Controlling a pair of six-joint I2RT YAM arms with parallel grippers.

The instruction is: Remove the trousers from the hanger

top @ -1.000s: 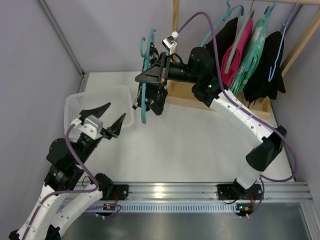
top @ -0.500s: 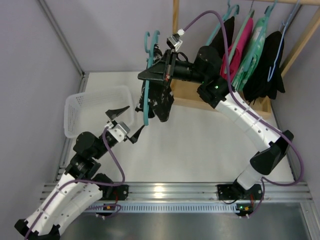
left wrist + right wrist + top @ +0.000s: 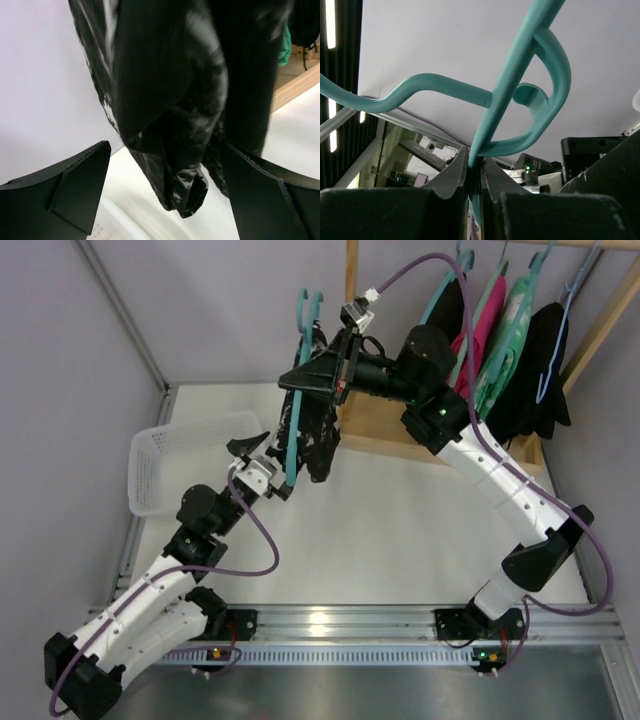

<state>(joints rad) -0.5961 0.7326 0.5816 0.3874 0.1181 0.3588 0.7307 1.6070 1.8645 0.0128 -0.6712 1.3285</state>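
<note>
Where the task's things are: a thin teal plastic hanger (image 3: 291, 445) hangs in the air above the white tabletop (image 3: 400, 525), just in front of a wooden clothes rack (image 3: 372, 428). Its curved hook (image 3: 308, 306) points up, towards the back wall.
Trousers: soft black fabric with white marbled splotches (image 3: 320, 435), draped on that hanger and drooping below it in loose folds, clear of the table.
Right gripper: black, two-fingered (image 3: 302, 380), reaching in from the rack side. In the right wrist view its fingers are pressed together on a teal bar of the hanger (image 3: 510, 85), just under the hook – the bar is pinched tight between the tips (image 3: 474, 165).
Left gripper: black, two-fingered (image 3: 264, 466), raised from the near left and level with the lower part of the trousers. Its fingers are spread wide.
Left wrist view: the trousers' lowest fold (image 3: 172, 125) hangs between the two spread fingers (image 3: 75, 185) and a little beyond them; no contact with the cloth can be made out – the fabric is blurred here.
Basket: white plastic mesh (image 3: 150, 445), sitting on the table's left side, beside the left arm.
Rack: other teal hangers carry plain black, pink and green garments (image 3: 500, 340), well apart from the held hanger.
</note>
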